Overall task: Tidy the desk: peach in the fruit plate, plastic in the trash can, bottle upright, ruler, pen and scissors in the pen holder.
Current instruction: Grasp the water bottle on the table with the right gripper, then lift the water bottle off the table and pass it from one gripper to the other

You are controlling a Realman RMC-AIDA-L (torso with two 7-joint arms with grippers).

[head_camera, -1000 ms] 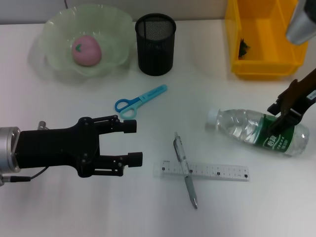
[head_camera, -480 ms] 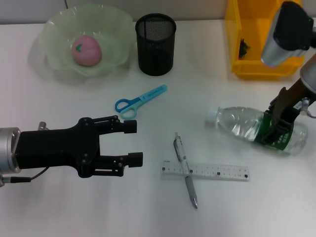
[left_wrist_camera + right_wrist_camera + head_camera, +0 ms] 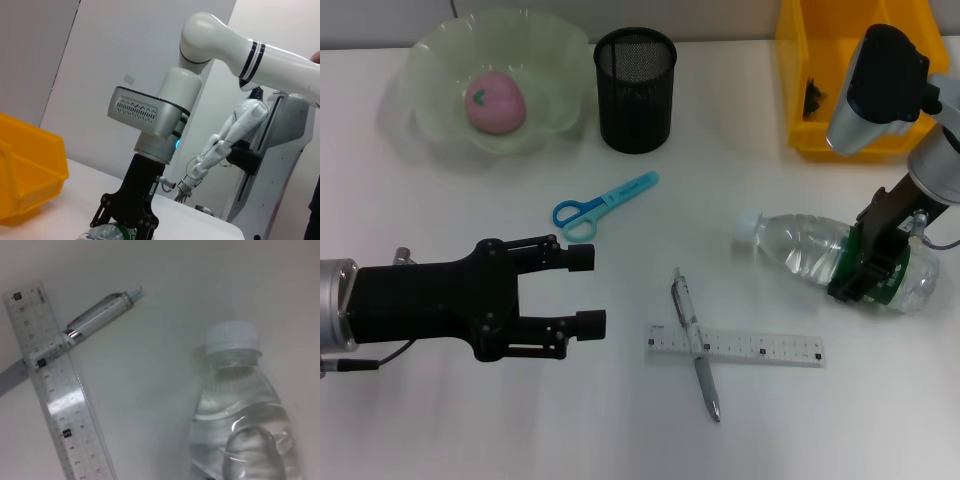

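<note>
the right pincer (image 3: pixel 868 262) is down on the bottle (image 3: pixel 810 250), its dark fingers (image 3: pixel 880 240) straddling the green label, closed against the bottle's sides. the bottle lies flat on the bench (image 3: pixel 440 420) at the right, long axis running left to right with a slight tilt, cap toward the middle of the bench. the left pincer (image 3: pixel 588 290) hovers over the left part of the bench with its fingers apart, holding nothing and pointing right. the pen (image 3: pixel 694 342) lies across the ruler (image 3: pixel 735 347) near the middle; the ruler runs left to right, the pen crosses it nearly front to back, tip toward the robot. the scissors (image 3: pixel 603 204) lie between the left pincer and the holder (image 3: pixel 635 88). the peach (image 3: pixel 495 101) sits in the plate (image 3: pixel 435 60). a dark scrap (image 3: pixel 812 97) lies in the can (image 3: pixel 800 135).
</note>
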